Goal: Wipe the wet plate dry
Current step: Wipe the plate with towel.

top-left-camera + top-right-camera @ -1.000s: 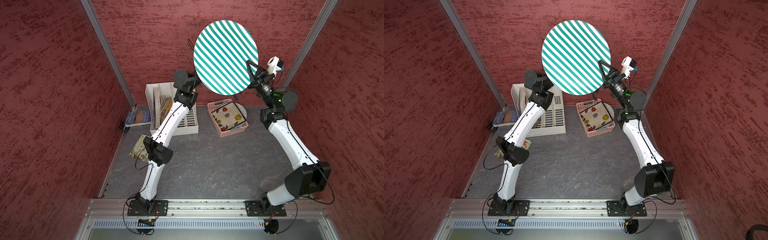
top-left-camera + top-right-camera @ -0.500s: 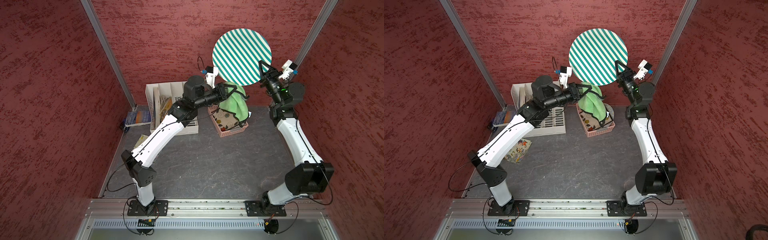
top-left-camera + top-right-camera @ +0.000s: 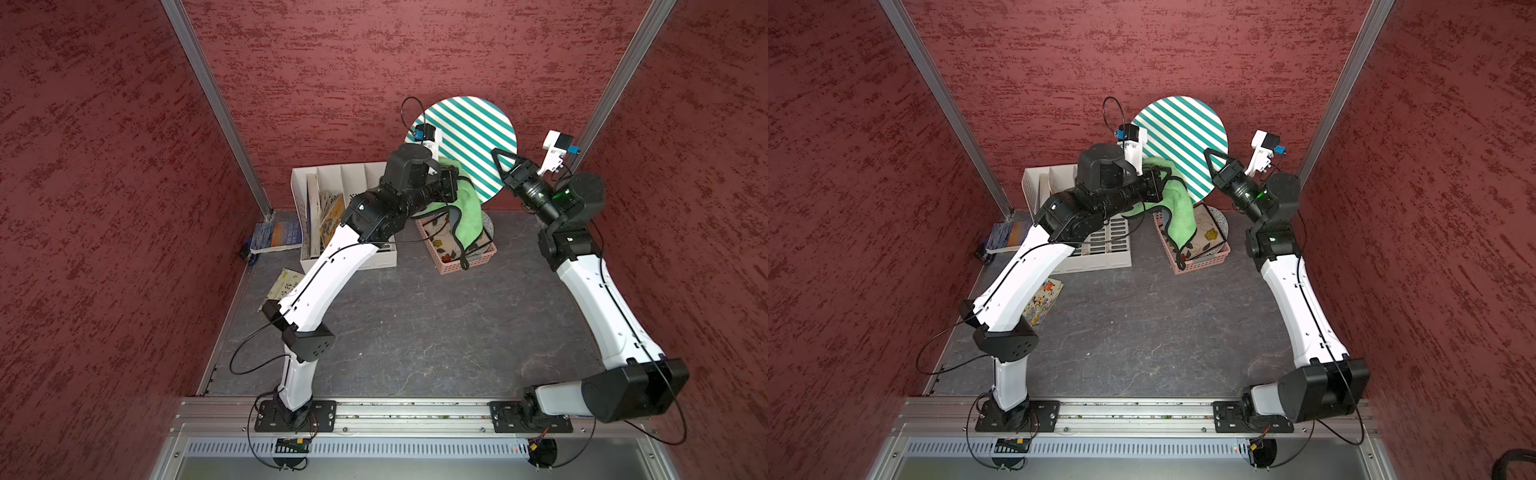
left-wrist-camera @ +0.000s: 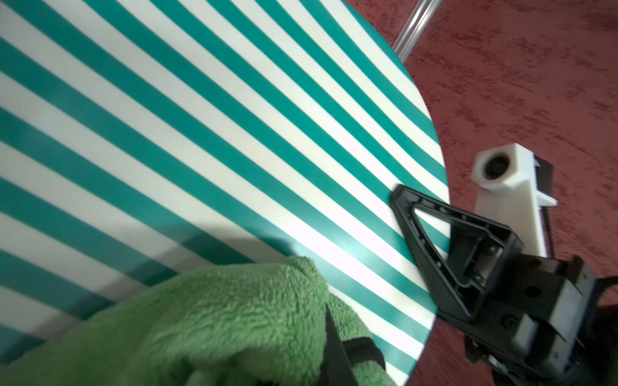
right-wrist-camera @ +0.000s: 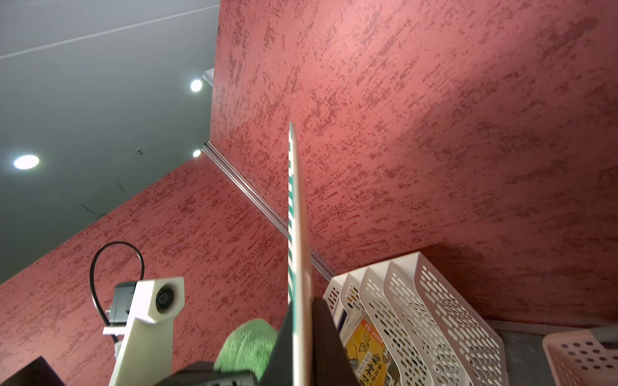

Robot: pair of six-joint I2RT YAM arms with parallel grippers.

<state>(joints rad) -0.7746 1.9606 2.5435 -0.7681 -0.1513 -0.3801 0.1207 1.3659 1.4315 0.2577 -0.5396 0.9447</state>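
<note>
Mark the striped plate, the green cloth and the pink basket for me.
striped plate (image 3: 473, 133): in a top view, middle of its striped face.
green cloth (image 4: 234, 320): left wrist view, middle of the fleecy bunch.
pink basket (image 3: 480, 257): in a top view, on its near wall.

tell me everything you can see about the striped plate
The striped plate is round, thin and flat, with teal and white diagonal stripes and a glossy sheen; no drops show. It stands nearly upright in the air, its rim clamped by the right gripper. The green cloth meets its lower face, or nearly.
</note>
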